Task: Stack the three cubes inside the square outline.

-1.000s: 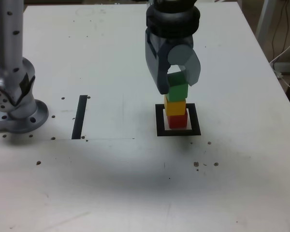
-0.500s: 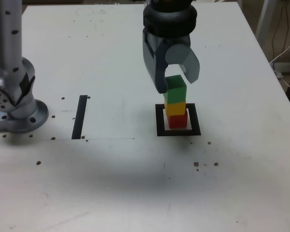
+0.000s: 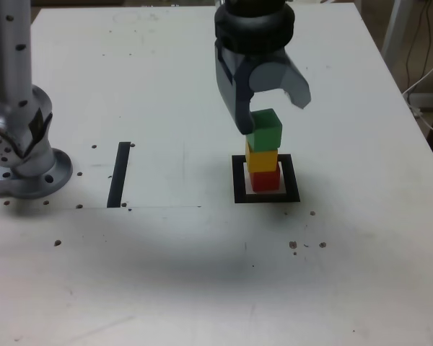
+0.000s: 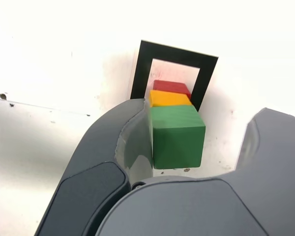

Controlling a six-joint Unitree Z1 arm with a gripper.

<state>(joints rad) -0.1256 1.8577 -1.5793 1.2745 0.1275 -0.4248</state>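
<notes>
Exterior view: grey two-fingered gripper (image 3: 273, 114) hangs over the stack w/ jaws spread apart, gripping nothing; small matte green cube (image 3: 264, 133) tops the yellow cube (image 3: 262, 159), red cube (image 3: 265, 178) lowest, all inside the black-tape square outline (image 3: 266, 197) (white table (image 3: 202, 274)). Wrist view: one finger (image 4: 120, 147) is beside the green cube's side; the other stands clear.

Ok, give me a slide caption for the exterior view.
Open gripper above a finished stack, green cube on yellow cube on red cube, inside the square outline.
</notes>
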